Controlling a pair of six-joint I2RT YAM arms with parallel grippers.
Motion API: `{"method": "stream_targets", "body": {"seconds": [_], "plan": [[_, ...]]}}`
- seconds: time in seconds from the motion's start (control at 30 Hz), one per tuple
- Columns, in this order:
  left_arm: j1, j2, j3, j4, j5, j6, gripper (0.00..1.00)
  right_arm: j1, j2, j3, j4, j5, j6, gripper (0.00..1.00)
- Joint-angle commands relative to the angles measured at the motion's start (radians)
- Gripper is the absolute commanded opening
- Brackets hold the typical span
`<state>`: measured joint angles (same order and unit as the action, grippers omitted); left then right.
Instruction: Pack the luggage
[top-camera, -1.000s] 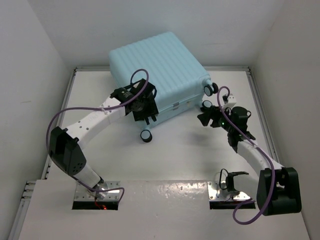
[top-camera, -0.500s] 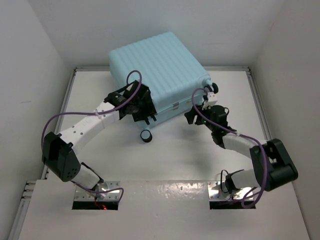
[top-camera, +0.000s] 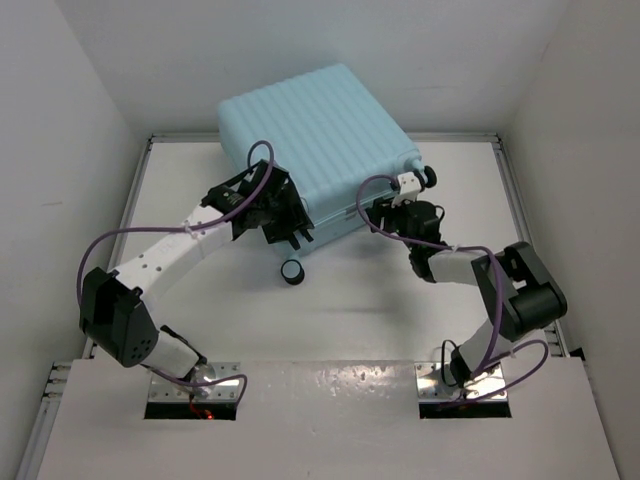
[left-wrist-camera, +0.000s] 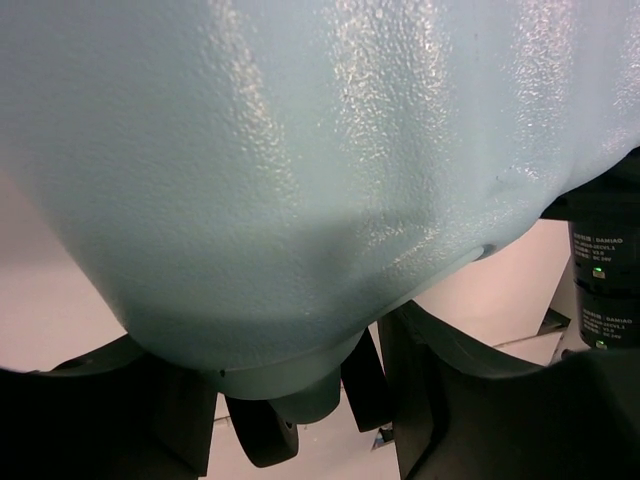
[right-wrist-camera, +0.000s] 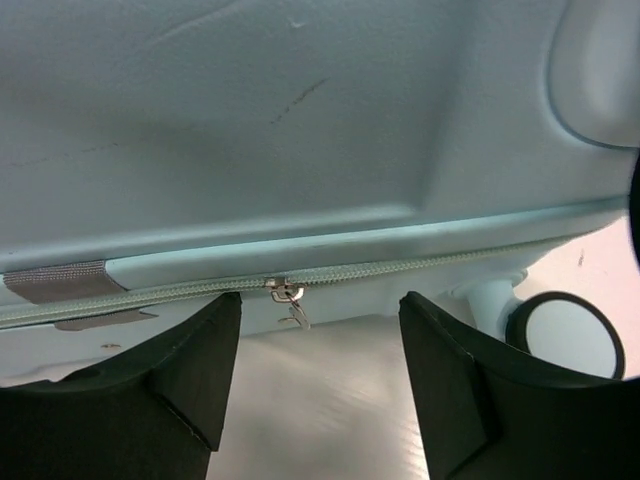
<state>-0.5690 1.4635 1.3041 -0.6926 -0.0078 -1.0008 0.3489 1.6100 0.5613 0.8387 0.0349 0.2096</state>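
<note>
The luggage (top-camera: 315, 130) is a pale aqua ribbed hard-shell suitcase lying closed at the back of the table. My left gripper (top-camera: 290, 222) is at its near left corner. In the left wrist view the shell (left-wrist-camera: 300, 150) fills the frame, and my left gripper (left-wrist-camera: 300, 400) is closed on the suitcase with its jaws astride the rounded corner and a black wheel (left-wrist-camera: 262, 435). My right gripper (top-camera: 372, 215) is at the near side wall. In the right wrist view my right gripper (right-wrist-camera: 320, 370) is open and empty, just short of the zipper pull (right-wrist-camera: 290, 300) on the closed zipper.
A black spinner wheel (top-camera: 291, 271) sticks out below the near left corner, and another (top-camera: 428, 176) sits at the right corner, also seen in the right wrist view (right-wrist-camera: 565, 335). White walls close in the table on the left, right and back.
My right arm has swung left and forward, bringing its gripper up to the suitcase's near side by the zipper. My left gripper has shifted slightly along the near left corner.
</note>
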Motion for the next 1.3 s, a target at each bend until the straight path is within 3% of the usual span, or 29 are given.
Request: {"method": "stream_targets", "body": {"seconds": [0.0, 0.13, 0.27, 0.3, 0.33, 0.37, 0.6, 0.7, 0.77, 0.97, 1.27], "plan": [[0.060, 0.032, -0.032, 0.142, -0.087, 0.094, 0.00, -0.013, 0.045, 0.041, 0.108, -0.062, -0.038, 0.64], [0.080, 0.032, -0.032, 0.142, -0.087, 0.094, 0.00, -0.021, 0.086, 0.054, 0.164, -0.246, -0.074, 0.54], [0.089, 0.032, -0.032, 0.142, -0.087, 0.094, 0.00, -0.039, 0.134, 0.081, 0.209, -0.335, -0.113, 0.37], [0.089, 0.032, -0.032, 0.142, -0.087, 0.094, 0.00, -0.045, 0.140, 0.091, 0.209, -0.355, -0.116, 0.30], [0.089, 0.032, -0.042, 0.142, -0.087, 0.094, 0.00, -0.057, 0.148, 0.098, 0.211, -0.387, -0.124, 0.07], [0.089, 0.032, -0.042, 0.142, -0.078, 0.094, 0.00, -0.059, 0.154, 0.103, 0.217, -0.386, -0.128, 0.00], [0.127, 0.041, -0.032, 0.142, -0.078, 0.094, 0.00, -0.082, 0.151, 0.094, 0.218, -0.348, -0.116, 0.00], [0.168, 0.032, -0.032, 0.133, -0.078, 0.094, 0.00, -0.088, 0.098, 0.062, 0.180, -0.230, -0.076, 0.00], [0.208, 0.032, -0.013, 0.123, -0.078, 0.103, 0.00, -0.090, 0.045, 0.026, 0.107, -0.074, -0.006, 0.00], [0.280, 0.023, 0.009, 0.105, -0.069, 0.134, 0.00, -0.102, -0.025, -0.032, 0.047, 0.141, 0.086, 0.00], [0.392, 0.014, 0.004, 0.094, -0.101, 0.154, 0.00, -0.234, 0.060, 0.034, 0.000, 0.165, 0.123, 0.00]]}}
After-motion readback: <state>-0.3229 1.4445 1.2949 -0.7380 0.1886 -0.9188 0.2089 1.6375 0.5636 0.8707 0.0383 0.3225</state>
